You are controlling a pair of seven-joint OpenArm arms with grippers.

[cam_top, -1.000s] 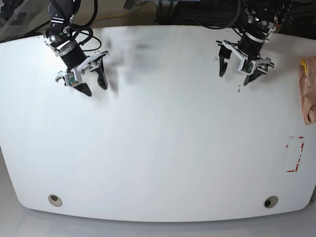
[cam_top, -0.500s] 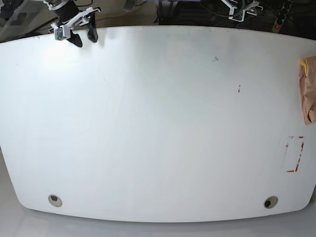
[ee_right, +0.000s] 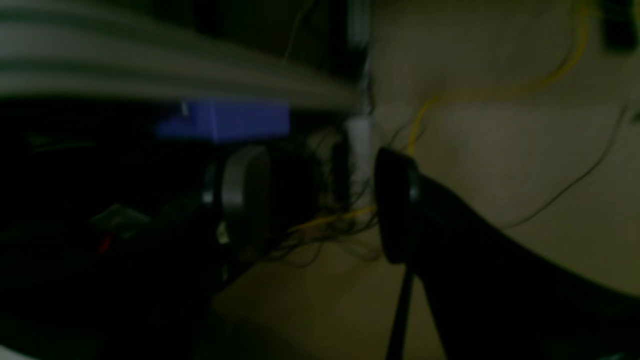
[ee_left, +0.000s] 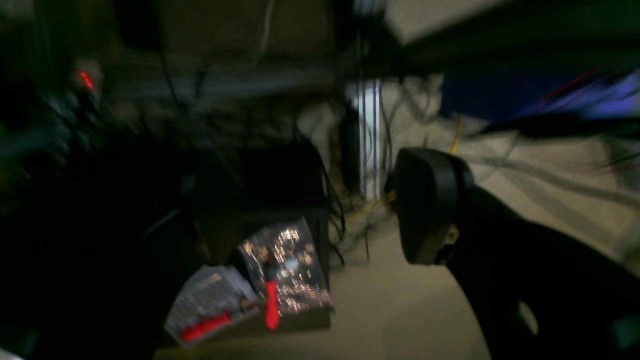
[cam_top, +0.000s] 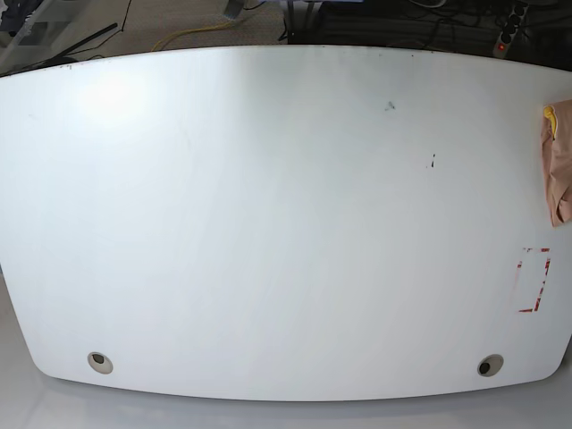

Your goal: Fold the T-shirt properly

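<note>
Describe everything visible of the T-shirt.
Only a sliver of the T-shirt shows, at the right edge of the base view, the rest cut off by the frame. It is peach, thin soft cloth, bunched and wrinkled rather than spread flat, with a small yellow tag at its top. It lies on the white table, above a red-marked rectangle and apart from it. No gripper touches it; neither wrist view shows it.
</note>
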